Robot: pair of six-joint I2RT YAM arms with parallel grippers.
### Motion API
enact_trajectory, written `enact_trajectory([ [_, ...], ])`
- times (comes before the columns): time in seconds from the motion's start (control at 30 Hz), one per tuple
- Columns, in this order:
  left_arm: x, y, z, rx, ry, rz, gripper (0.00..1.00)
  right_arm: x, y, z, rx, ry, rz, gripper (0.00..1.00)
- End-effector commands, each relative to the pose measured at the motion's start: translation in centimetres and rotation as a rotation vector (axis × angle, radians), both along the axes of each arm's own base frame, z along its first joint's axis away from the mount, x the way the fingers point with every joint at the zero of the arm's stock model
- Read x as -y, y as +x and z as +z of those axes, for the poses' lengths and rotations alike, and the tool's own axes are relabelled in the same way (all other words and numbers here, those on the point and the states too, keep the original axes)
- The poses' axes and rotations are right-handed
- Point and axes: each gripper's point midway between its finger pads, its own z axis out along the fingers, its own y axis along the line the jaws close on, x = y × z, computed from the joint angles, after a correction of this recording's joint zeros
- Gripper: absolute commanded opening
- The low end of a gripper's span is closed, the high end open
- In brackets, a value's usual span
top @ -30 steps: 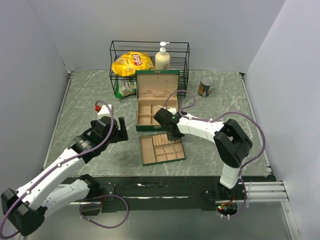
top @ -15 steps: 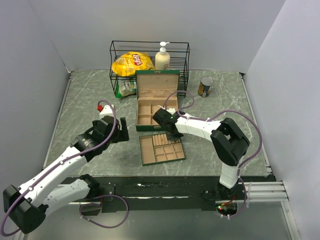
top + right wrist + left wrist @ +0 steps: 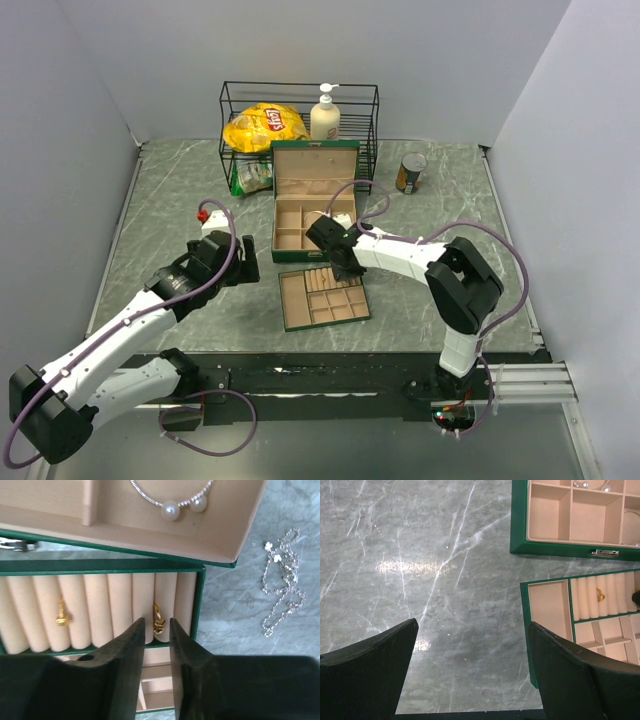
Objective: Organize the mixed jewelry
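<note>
My right gripper (image 3: 157, 623) hangs over the ring rolls of the flat tan-lined tray (image 3: 100, 566). Its fingers stand slightly open, with nothing between them. A small gold ring (image 3: 158, 617) sits in a slot between two rolls, just past the tips. Further left, a second gold ring (image 3: 62, 615) sits in another slot. A silvery bangle with two pearls (image 3: 172, 507) lies in the green box (image 3: 220, 560). On the table to the right lies a thin silver chain (image 3: 282, 580). My left gripper (image 3: 472, 624) is wide open over bare table, left of the tray (image 3: 524, 630).
A black wire rack (image 3: 298, 100) at the back holds a yellow chips bag (image 3: 263, 125) and a soap bottle (image 3: 325, 115). A can (image 3: 410, 172) stands to the right of the box (image 3: 315, 165). The tray (image 3: 287, 300) lies in front of the box.
The right gripper's jaws have parted and the gold ring now sits free in the ring rolls. The left arm has crept slightly forward, still wide open.
</note>
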Motion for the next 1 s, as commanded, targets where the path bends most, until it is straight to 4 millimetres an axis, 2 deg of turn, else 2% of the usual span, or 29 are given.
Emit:
enact_trajectory([
  [0.0, 0.5, 0.7, 1.2, 0.036, -0.017, -0.012, 0.96, -1.3, 1.0, 2.9, 0.094, 0.094, 0.007, 0.35],
  [0.17, 0.5, 0.7, 1.2, 0.036, -0.019, -0.015, 0.96, -1.2, 1.1, 3.9, 0.119, 0.115, 0.009, 0.36],
  [0.27, 0.6, 0.7, 1.1, 0.032, -0.015, -0.015, 0.96, -1.1, 0.9, 4.1, 0.129, 0.131, 0.005, 0.33],
  [0.37, 0.6, 0.7, 1.0, 0.029, -0.013, -0.016, 0.96, -0.8, 0.9, 3.8, 0.124, 0.148, -0.010, 0.28],
  [0.5, 0.6, 0.7, 1.0, 0.027, -0.012, -0.017, 0.96, -0.4, 0.6, 2.9, 0.096, 0.173, -0.026, 0.15],
  [0.67, 0.6, 0.7, 1.0, 0.027, -0.012, -0.017, 0.96, -0.5, 0.6, 2.5, 0.082, 0.198, -0.027, 0.08],
  [0.97, 0.6, 0.8, 0.6, 0.015, -0.004, -0.015, 0.96, -0.5, 1.0, 1.9, 0.072, 0.212, -0.026, 0.07],
])
